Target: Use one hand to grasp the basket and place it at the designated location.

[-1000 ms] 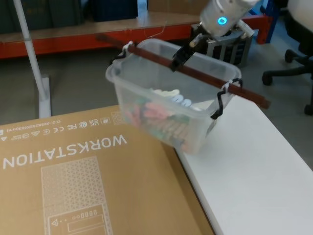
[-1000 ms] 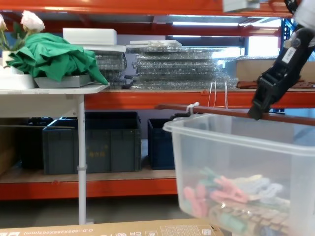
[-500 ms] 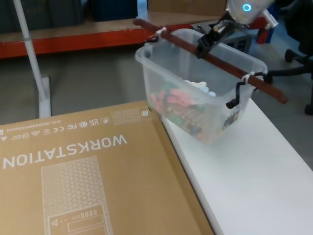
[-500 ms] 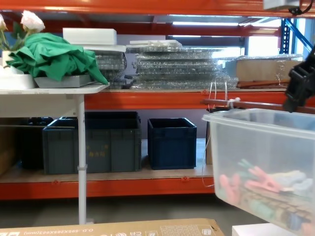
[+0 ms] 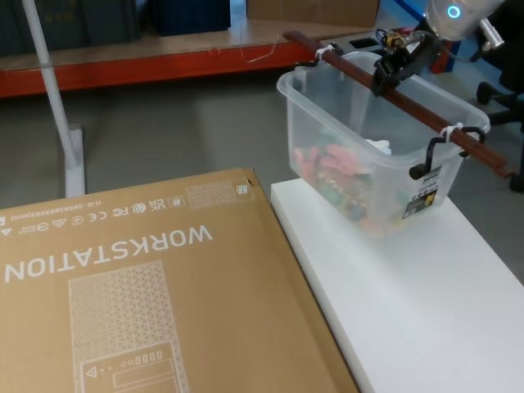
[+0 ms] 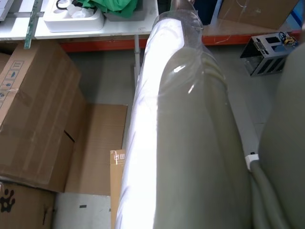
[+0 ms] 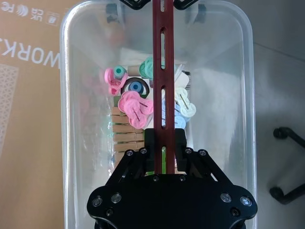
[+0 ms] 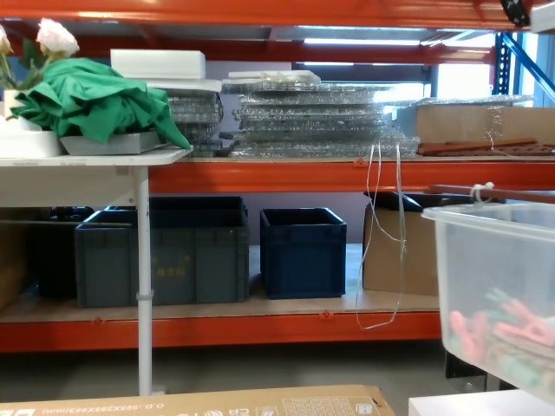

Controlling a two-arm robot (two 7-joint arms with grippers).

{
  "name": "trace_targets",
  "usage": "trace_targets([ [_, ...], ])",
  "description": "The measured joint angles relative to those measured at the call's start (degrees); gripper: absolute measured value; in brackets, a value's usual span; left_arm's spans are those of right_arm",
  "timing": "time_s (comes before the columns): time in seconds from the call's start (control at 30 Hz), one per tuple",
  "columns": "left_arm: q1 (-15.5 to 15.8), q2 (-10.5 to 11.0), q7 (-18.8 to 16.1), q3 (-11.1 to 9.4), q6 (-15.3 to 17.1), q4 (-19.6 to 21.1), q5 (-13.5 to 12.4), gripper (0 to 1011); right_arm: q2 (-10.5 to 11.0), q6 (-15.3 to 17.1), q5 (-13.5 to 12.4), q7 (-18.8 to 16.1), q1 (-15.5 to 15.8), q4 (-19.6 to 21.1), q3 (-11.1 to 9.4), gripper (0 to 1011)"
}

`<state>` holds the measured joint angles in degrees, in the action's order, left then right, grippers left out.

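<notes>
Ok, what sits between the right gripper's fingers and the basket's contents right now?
In the right wrist view, the right gripper is shut on the bar handle; below is open space down to the pegs in the basket.

Clear basket (image 5: pixel 360 139) with reddish-brown slotted handle (image 7: pixel 163 71); pink, mint and pale-blue pegs (image 7: pixel 136 109) inside; black right gripper (image 7: pixel 164 143).

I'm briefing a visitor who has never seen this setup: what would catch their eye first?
The clear plastic basket of pastel clothespins, hanging over the far end of the white table. The right gripper is shut on its reddish-brown bar handle. To its left, the big brown cardboard box printed WORKSTATION.
</notes>
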<state>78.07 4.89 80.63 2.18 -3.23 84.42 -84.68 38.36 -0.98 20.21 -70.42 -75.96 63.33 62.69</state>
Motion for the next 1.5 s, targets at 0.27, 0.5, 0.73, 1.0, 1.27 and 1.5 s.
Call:
trace_targets([
  [0.27,0.00,0.00,0.00,0.03,0.00,0.00,-0.01,0,1.04,1.83,0.34,-0.47,0.94,-1.98,-1.22,238],
  [0.5,0.00,0.00,0.00,-0.01,0.00,0.00,0.00,0,2.85,3.94,0.33,0.31,2.97,-1.59,-2.78,237],
  [0.73,0.00,0.00,0.00,-0.02,0.00,0.00,0.00,0,4.62,6.49,0.05,1.32,5.67,-0.16,-4.10,238],
  [1.0,0.00,0.00,0.00,-0.02,0.00,0.00,0.00,0,5.59,7.86,-0.15,1.68,8.08,0.41,-5.07,237],
  [1.27,0.00,0.00,0.00,-0.01,0.00,0.00,0.00,0,5.73,7.92,-0.07,1.52,9.35,0.79,-5.70,237],
  [1.5,0.00,0.00,0.00,-0.01,0.00,0.00,0.00,0,5.49,7.23,0.22,0.97,10.17,0.60,-5.90,237],
])
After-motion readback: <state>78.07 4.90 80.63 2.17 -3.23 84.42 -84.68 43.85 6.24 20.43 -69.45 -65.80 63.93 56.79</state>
